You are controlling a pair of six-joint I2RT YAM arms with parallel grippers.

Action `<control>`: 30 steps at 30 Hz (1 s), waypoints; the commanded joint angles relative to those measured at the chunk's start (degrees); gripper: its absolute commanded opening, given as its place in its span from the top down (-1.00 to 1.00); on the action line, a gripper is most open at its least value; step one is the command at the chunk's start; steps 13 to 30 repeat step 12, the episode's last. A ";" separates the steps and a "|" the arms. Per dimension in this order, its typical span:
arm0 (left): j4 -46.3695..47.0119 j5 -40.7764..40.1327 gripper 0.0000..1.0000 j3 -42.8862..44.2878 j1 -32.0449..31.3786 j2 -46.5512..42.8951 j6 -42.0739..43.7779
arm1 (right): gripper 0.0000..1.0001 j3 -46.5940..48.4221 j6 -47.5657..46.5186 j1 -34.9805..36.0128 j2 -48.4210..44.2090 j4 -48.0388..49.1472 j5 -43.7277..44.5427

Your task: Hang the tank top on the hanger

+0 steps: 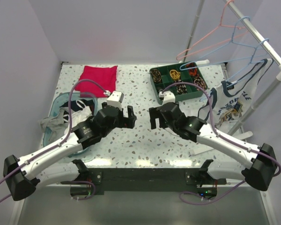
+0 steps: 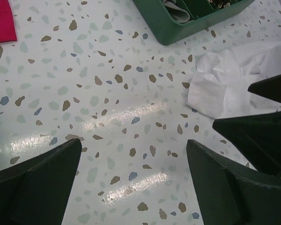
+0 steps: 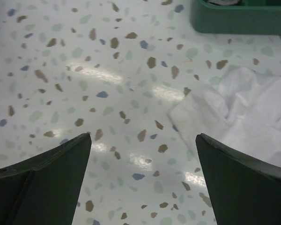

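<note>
The tank top (image 1: 232, 104), white with navy trim and a yellow-and-blue graphic, hangs at the right on the light-blue wire hanger (image 1: 252, 63), which is hooked on the rail. A white fabric edge lies on the table in the left wrist view (image 2: 225, 89) and the right wrist view (image 3: 253, 119); it looks like the shirt's lower part. My left gripper (image 1: 129, 117) (image 2: 133, 173) is open and empty over bare table. My right gripper (image 1: 154, 118) (image 3: 143, 173) is open and empty, facing the left one, its fingers (image 2: 262, 131) showing in the left wrist view.
A pink wire hanger (image 1: 207, 45) and another blue one hang on the metal rail (image 1: 258, 36). A green compartment tray (image 1: 158, 88) stands at the back centre. A red folded cloth (image 1: 99, 79) lies at the back left. A clear bin (image 1: 56, 104) of clothes is at the left.
</note>
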 commanded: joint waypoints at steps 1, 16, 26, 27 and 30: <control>0.83 -2.03 -1.00 -1.38 0.34 0.45 -3.87 | -0.97 -2.54 0.92 3.39 -2.40 8.22 -7.42; 1.36 -5.11 -1.00 -7.18 0.43 0.27 -9.40 | -0.97 -6.59 0.21 4.98 -4.86 10.96 -9.36; 1.36 -5.11 -1.00 -7.18 0.43 0.27 -9.40 | -0.97 -6.59 0.21 4.98 -4.86 10.96 -9.36; 1.36 -5.11 -1.00 -7.18 0.43 0.27 -9.40 | -0.97 -6.59 0.21 4.98 -4.86 10.96 -9.36; 1.36 -5.11 -1.00 -7.18 0.43 0.27 -9.40 | -0.97 -6.59 0.21 4.98 -4.86 10.96 -9.36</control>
